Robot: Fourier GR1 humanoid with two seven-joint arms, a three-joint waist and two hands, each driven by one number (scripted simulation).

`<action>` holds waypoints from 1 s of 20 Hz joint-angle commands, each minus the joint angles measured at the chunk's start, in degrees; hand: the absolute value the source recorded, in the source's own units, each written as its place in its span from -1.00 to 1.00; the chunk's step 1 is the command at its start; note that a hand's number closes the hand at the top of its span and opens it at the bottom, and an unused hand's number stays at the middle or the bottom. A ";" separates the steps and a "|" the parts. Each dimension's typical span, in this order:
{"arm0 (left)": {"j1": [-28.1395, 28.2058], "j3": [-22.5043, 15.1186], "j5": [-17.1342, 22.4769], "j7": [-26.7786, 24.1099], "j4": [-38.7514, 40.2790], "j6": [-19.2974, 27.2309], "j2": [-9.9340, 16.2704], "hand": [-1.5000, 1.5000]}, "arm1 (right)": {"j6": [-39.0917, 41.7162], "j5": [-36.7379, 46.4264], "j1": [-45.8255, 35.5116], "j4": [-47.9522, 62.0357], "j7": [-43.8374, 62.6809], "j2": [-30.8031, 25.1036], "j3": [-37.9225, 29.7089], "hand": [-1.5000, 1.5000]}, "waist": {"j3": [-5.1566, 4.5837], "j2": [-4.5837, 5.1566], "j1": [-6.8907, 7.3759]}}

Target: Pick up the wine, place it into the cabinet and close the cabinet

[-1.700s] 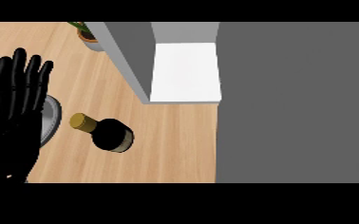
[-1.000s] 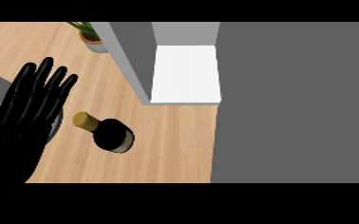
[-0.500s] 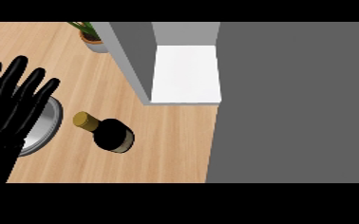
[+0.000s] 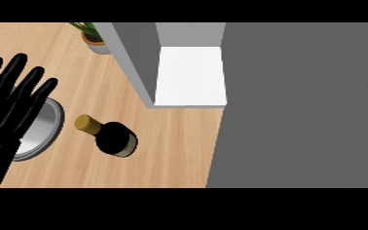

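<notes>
**Wine stands untouched, my left hand open beside it**

Nearest to me, toward the counter's (image 4: 179,146) front edge, the wine (image 4: 109,137) stands upright on the wooden top, seen from above: a dark body with a gold cap. Nothing touches it. Just to its left, at the counter's left edge, lies a round metal plate (image 4: 41,135), partly covered by my left hand (image 4: 16,108).

That hand comes in at the left edge with its black fingers straight and spread, pointing away from me. It holds nothing and stays apart from the bottle, with the plate's rim between them. My right hand does not show at all.

Farther back, beyond the wine and to its right, the cabinet (image 4: 188,75) is open: its white floor shows, and a grey panel runs along its left side toward the far edge. At the counter's far edge, just left of that panel, sits a small potted plant (image 4: 92,38), its green leaves partly cut off. Right of the counter everything is flat grey.
</notes>
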 commanded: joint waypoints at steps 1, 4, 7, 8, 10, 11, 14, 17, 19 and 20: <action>4.27 -0.44 0.35 -2.23 -1.96 -2.35 -1.07 -1.00 | -3.22 9.68 0.36 -10.10 6.61 -0.41 5.84 -1.00 | -0.08 -0.12 -0.10; -3.30 0.87 -0.54 1.72 1.57 0.81 0.78 -1.00 | -3.45 7.22 -0.23 -9.49 6.39 -1.53 3.72 -1.00 | 0.01 0.02 -0.44; 0.98 1.57 0.09 0.41 0.24 -0.97 0.39 -1.00 | -4.24 6.49 -1.07 -11.05 8.70 -2.99 2.81 -1.00 | -0.02 -0.02 -0.21; 0.76 3.64 1.40 0.99 0.15 -1.27 1.41 -1.00 | -2.99 5.56 3.09 -10.72 3.97 -3.95 3.42 -1.00 | 0.02 -0.05 -0.35; -0.60 1.74 -1.57 0.43 1.68 -0.30 0.44 -1.00 | -4.14 6.81 -0.54 -7.55 4.45 -3.32 3.78 -1.00 | 0.02 0.05 -0.20; 0.23 2.99 -0.06 -2.65 4.23 -2.70 0.33 -1.00 | -5.63 7.10 -0.89 -14.02 9.91 -4.04 4.75 -1.00 | -0.07 -0.08 -0.69; 5.10 -1.11 -4.09 -6.78 4.31 -4.43 -2.49 -1.00 | -5.89 7.15 -0.27 -10.62 6.70 -4.50 5.10 -1.00 | -0.01 0.00 -0.34; 1.50 2.10 -2.41 -8.61 11.08 -5.55 -1.39 -1.00 | -7.98 9.81 -2.24 -12.98 10.09 -4.94 7.85 -1.00 | -0.08 -0.08 -0.87; 6.49 -1.04 -5.22 -10.21 9.24 -6.32 -3.07 -1.00 | -8.35 9.98 -0.45 -11.37 7.69 -6.02 7.57 -1.00 | -0.04 -0.10 -0.56; 9.04 -2.10 -6.54 -11.81 8.57 -7.27 -3.56 -1.00 | -8.45 9.55 -0.39 -11.49 7.32 -6.42 7.61 -1.00 | -0.04 -0.13 -0.45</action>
